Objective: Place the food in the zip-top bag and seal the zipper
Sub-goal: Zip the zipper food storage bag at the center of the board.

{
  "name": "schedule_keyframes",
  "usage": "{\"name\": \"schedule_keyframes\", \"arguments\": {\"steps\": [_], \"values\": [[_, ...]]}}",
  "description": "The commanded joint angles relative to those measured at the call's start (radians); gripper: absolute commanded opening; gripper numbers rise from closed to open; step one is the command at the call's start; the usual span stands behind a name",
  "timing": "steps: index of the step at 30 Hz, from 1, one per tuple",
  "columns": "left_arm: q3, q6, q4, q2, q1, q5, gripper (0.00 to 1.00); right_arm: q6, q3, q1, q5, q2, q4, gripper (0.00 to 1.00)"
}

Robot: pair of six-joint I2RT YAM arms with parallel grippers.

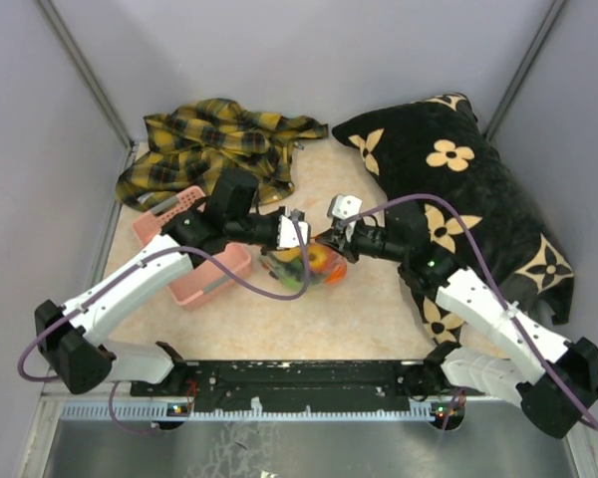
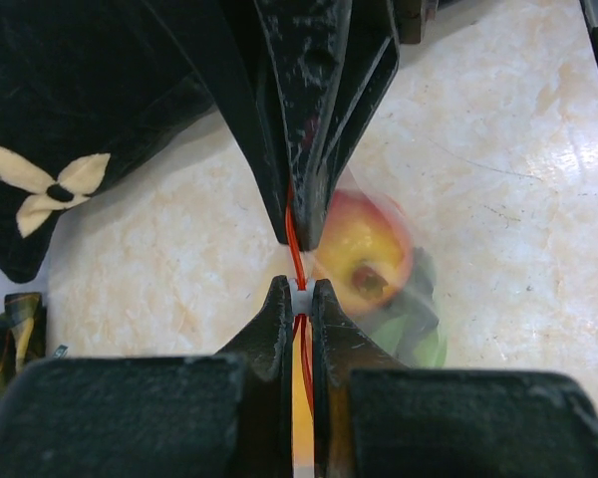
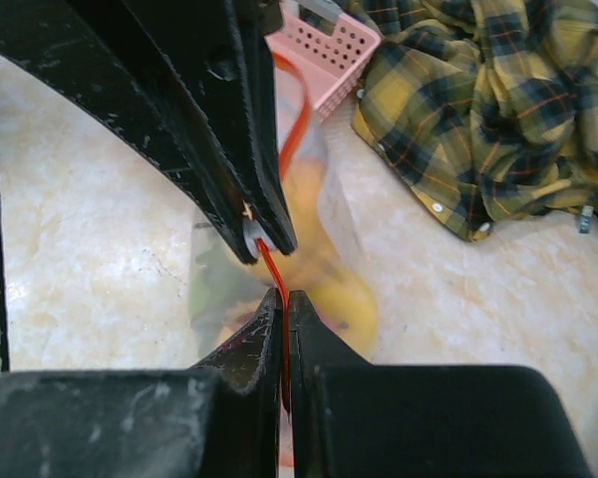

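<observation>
The clear zip-top bag (image 1: pixel 304 265) hangs between my two grippers, just above the table, with the food inside: a red-yellow apple (image 2: pixel 364 249), a green leafy piece (image 2: pixel 421 344) and yellow-orange pieces (image 3: pixel 329 289). My left gripper (image 2: pixel 299 295) is shut on the white slider (image 2: pixel 299 297) of the red zipper (image 2: pixel 295 249). My right gripper (image 3: pixel 284 299) is shut on the red zipper strip (image 3: pixel 270 264) a short way from the slider. The two grippers (image 1: pixel 297 227) (image 1: pixel 331 237) face each other tip to tip over the bag's mouth.
A pink perforated basket (image 1: pixel 194 257) lies left of the bag, under my left arm. A yellow plaid shirt (image 1: pixel 219 144) is crumpled at the back left. A black pillow with cream flowers (image 1: pixel 458 199) lies along the right side.
</observation>
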Motion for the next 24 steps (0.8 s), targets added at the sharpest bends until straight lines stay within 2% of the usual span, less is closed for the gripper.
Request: {"name": "schedule_keyframes", "arguments": {"steps": [1, 9, 22, 24], "values": [[-0.017, -0.014, -0.022, -0.081, -0.001, -0.059, 0.00, 0.001, 0.018, -0.021, 0.179, -0.085, -0.019, 0.00], [-0.069, -0.031, -0.041, -0.146, 0.003, -0.191, 0.00, 0.016, -0.018, -0.045, 0.284, -0.187, -0.072, 0.00], [-0.142, -0.060, -0.050, -0.184, 0.076, -0.283, 0.00, 0.075, -0.048, -0.087, 0.482, -0.269, -0.183, 0.00], [-0.145, -0.060, -0.047, -0.180, 0.080, -0.294, 0.00, 0.075, -0.034, -0.091, 0.475, -0.266, -0.207, 0.00]]}}
